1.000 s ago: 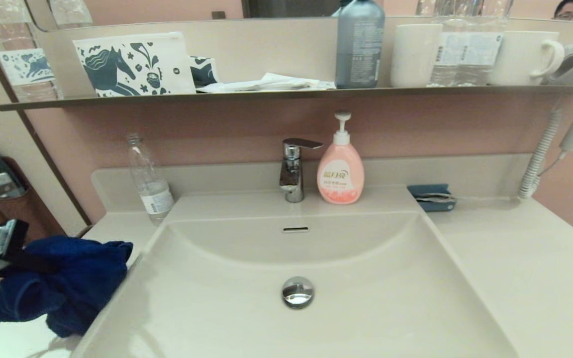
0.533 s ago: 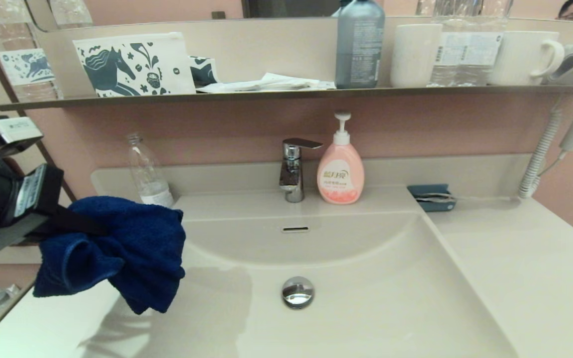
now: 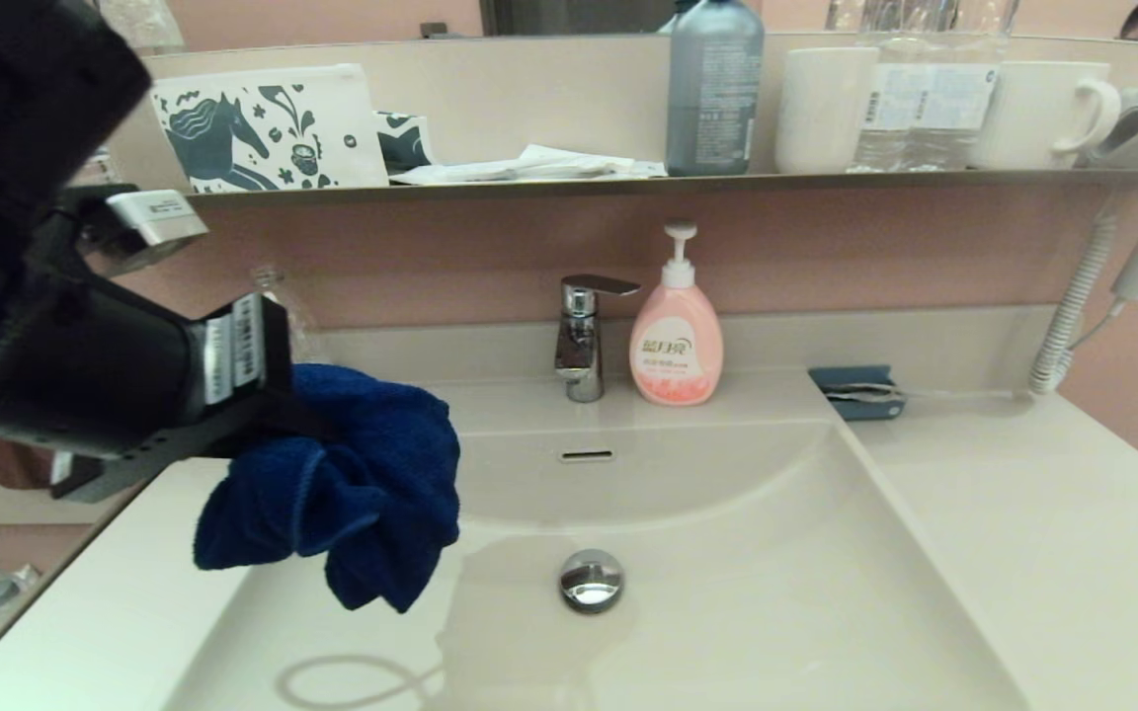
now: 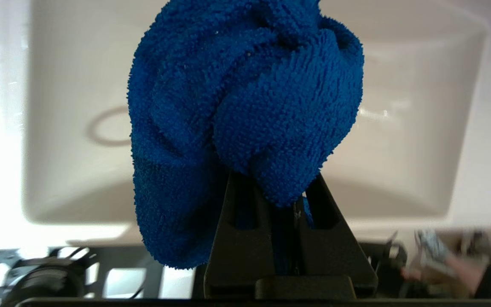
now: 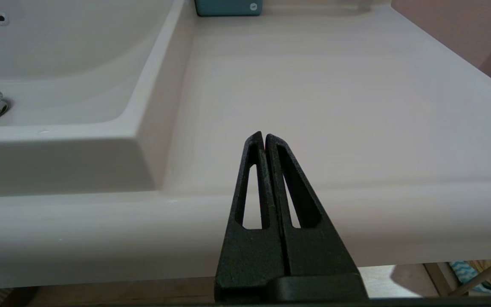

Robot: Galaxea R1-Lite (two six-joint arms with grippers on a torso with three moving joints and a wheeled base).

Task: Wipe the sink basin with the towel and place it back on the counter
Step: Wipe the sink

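Towel [image 3: 352,489]: royal-blue terry cloth, bunched into a loose wad, hanging in the air above the left part of the sink basin [image 3: 727,592], not touching it. One fold is pinched between the pressed-together fingers of the left gripper [image 4: 290,200]; the rest droops below and around them.

Handling, as a judgement: light, soft, limp, not slippery. It will flatten and drag when pressed to the basin, and loose corners may trail. The present hold on a thick fold near the middle of the wad looks sound; a hold on a thin edge would be likelier to slip out during wiping.

Basin: cream-white, shallow, looks smooth, with a chrome drain plug [image 3: 591,580] just right of the towel and an overflow slot [image 3: 587,455] behind.

Tabletop [image 3: 1043,533]: same colour, flat, flanking the basin.

Faucet [image 3: 584,336] and pink soap bottle [image 3: 676,341] stand behind the basin.

Right gripper [image 5: 264,140]: fingers pressed together on nothing, parked at the front edge of the tabletop, right of the basin.
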